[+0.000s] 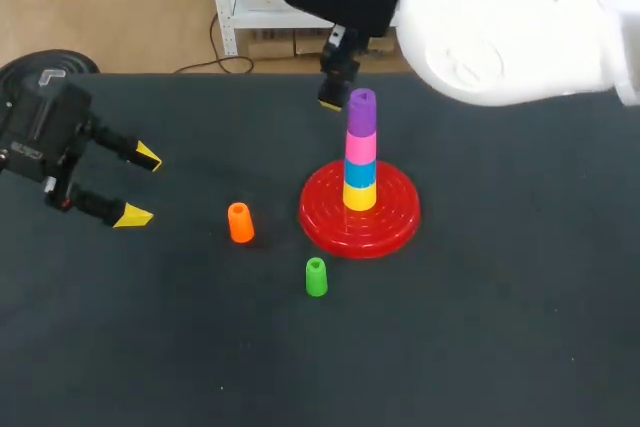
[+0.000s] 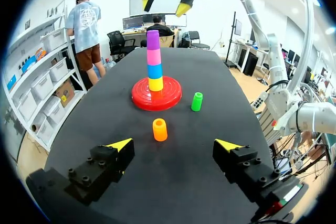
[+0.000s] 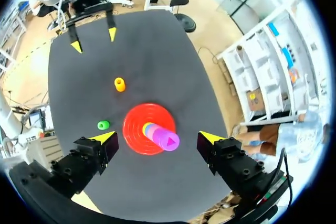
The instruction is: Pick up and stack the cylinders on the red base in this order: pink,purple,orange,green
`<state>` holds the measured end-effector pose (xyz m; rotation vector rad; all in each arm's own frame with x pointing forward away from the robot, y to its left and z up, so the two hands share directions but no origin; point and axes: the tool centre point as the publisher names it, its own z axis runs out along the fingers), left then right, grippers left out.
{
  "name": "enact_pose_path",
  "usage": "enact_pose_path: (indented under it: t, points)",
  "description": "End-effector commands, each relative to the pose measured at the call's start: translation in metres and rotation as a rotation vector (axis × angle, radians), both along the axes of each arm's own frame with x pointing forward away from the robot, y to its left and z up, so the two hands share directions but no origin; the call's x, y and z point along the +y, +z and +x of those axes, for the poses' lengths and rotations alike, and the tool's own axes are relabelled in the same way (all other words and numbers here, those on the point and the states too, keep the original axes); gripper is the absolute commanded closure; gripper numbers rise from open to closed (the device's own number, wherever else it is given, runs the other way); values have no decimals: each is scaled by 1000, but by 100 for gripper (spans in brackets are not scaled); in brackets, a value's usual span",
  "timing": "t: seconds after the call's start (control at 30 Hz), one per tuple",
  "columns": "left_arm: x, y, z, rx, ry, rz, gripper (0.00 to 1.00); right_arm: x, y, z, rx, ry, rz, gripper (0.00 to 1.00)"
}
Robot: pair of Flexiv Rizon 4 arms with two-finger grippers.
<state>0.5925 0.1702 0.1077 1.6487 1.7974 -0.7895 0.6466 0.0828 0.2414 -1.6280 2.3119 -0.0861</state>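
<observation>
Plainly, the small orange plastic cylinder [image 2: 159,129] stands upright on the table [image 1: 500,347], dead ahead of the spread left gripper [image 2: 174,145], nearer it than the right gripper [image 3: 157,138] (also spread, above the purple-topped stack [image 1: 361,152]).

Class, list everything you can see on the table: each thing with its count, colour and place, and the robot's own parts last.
Round ridged plastic base: one, red, mid-table.
Yellow cylinder: one, lowest on the base.
Blue cylinder: one, on the yellow.
Pink cylinder: one, on the blue.
Purple cylinder: one, top of the stack.
Orange cylinder: one, upright, between the base and the left gripper.
Green cylinder: one, upright, beside the base.
Table: one, dark.
Left gripper: black, yellow tips, open, empty.
Right gripper: open, above the stack.
</observation>
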Motion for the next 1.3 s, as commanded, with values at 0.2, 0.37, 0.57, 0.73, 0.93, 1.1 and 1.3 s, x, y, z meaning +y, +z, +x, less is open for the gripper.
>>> enact_pose_path:
  t: [0.2,0.37,0.57,0.73,0.93,1.1,1.3]
  points:
    - [1,-1,0,-2,-2,-2,0,36,-3,-23,13,117,-29,0]
    - [1,-1,0,-2,-2,-2,0,50,-18,-35,72,179,-29,0]
    - [1,-1,0,-2,-2,-2,0,50,-24,-37,75,172,-56,0]
    - [1,-1,0,-2,-2,-2,0,50,-24,-37,75,172,-56,0]
    - [1,-1,0,-2,-2,-2,0,50,-24,-37,75,172,-56,0]
    - [1,-1,0,-2,-2,-2,0,55,-28,-39,59,194,-58,0]
    - [1,-1,0,-2,-2,-2,0,83,-38,-37,64,279,-63,0]
